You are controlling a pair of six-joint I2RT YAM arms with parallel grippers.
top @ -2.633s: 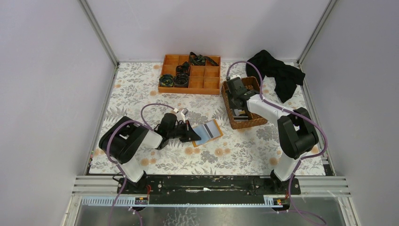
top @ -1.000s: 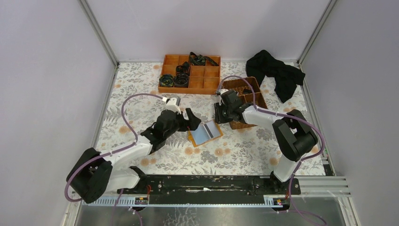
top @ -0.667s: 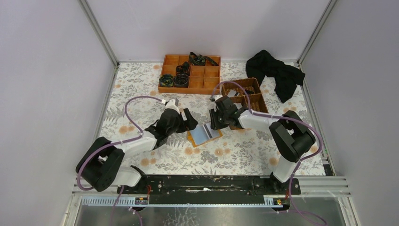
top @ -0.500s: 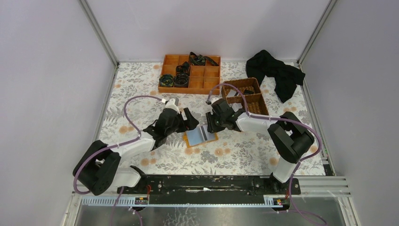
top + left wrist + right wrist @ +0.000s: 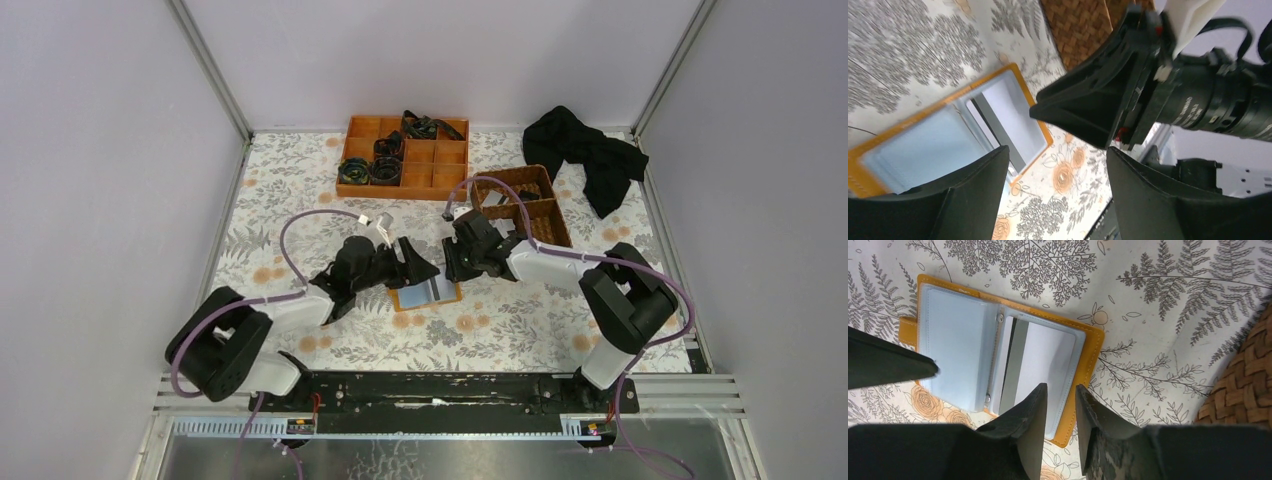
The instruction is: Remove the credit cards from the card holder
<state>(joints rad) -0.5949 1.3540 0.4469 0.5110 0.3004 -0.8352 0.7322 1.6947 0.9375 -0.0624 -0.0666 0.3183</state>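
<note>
1. We found the card holder (image 5: pixel 955 347) lying open on the table (image 5: pixel 300 200), between the two arms, with a card (image 5: pixel 1040 352) seated in its right-hand pocket.
2. The left gripper (image 5: pixel 1057 160) stood wide open at the left leaf, empty. The right gripper (image 5: pixel 1060 390) was narrowly parted above the right edge, holding nothing.
3. Risk, in our judgement: unpinned, the holder could slide or lift with the card.

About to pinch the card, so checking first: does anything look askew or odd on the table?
Nothing damaged or spilled. The card holder lies open, at a slant, one card showing in a pocket. Black straps poke over the orange tray's far rim.
</note>
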